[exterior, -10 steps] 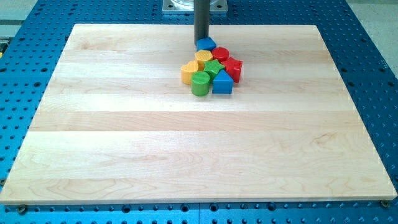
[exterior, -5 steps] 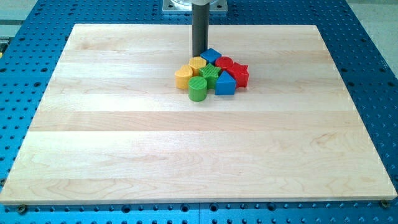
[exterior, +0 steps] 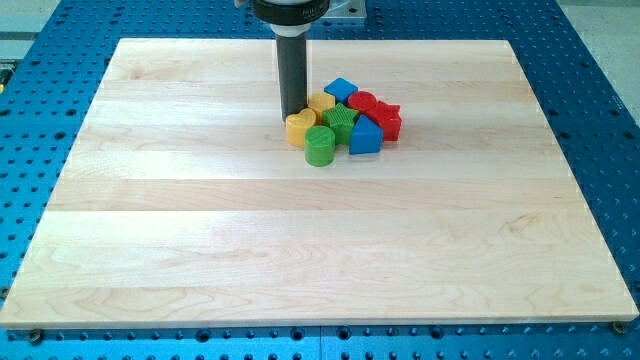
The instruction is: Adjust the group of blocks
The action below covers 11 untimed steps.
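A tight cluster of blocks sits on the wooden board (exterior: 200,250), above its centre. It holds a yellow heart (exterior: 300,128), a yellow block (exterior: 322,103), a green cylinder (exterior: 320,146), a ribbed green block (exterior: 341,121), a blue block (exterior: 340,90) at the top, a blue triangular block (exterior: 365,137), a red cylinder (exterior: 361,102) and a red star-shaped block (exterior: 386,121). My tip (exterior: 292,116) stands at the cluster's upper left, touching the yellow heart, just left of the yellow block.
The board lies on a blue perforated table (exterior: 600,120). The arm's base plate (exterior: 345,10) shows at the view's top edge.
My tip moved toward the view's bottom edge and to the left, from the blue block at the cluster's top to the yellow heart. The cluster shifted slightly down and the blocks spread slightly wider.
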### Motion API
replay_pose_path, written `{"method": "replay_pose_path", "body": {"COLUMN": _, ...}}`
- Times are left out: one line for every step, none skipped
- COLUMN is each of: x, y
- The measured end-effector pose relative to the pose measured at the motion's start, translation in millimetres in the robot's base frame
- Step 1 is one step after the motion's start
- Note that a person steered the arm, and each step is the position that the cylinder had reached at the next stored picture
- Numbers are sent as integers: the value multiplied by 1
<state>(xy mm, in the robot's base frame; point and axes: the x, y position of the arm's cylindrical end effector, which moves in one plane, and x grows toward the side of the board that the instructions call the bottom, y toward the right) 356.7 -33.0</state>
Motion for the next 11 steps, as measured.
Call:
{"method": "replay_pose_path", "body": {"x": 21, "y": -44}}
{"method": "replay_pose_path", "body": {"x": 31, "y": -14}}
{"method": "replay_pose_path", "body": {"x": 35, "y": -11}}
{"method": "replay_pose_path", "body": {"x": 47, "y": -37}}
{"method": "replay_pose_path", "body": {"x": 82, "y": -9}}
{"method": "replay_pose_path", "body": {"x": 84, "y": 22}}
{"method": "replay_pose_path", "body": {"x": 80, "y": 44}}
{"method": "replay_pose_path", "body": {"x": 84, "y": 2}}
{"method": "replay_pose_path", "body": {"x": 92, "y": 27}}
{"method": "replay_pose_path", "body": {"x": 95, "y": 56}}
{"method": "replay_pose_path", "body": {"x": 98, "y": 62}}
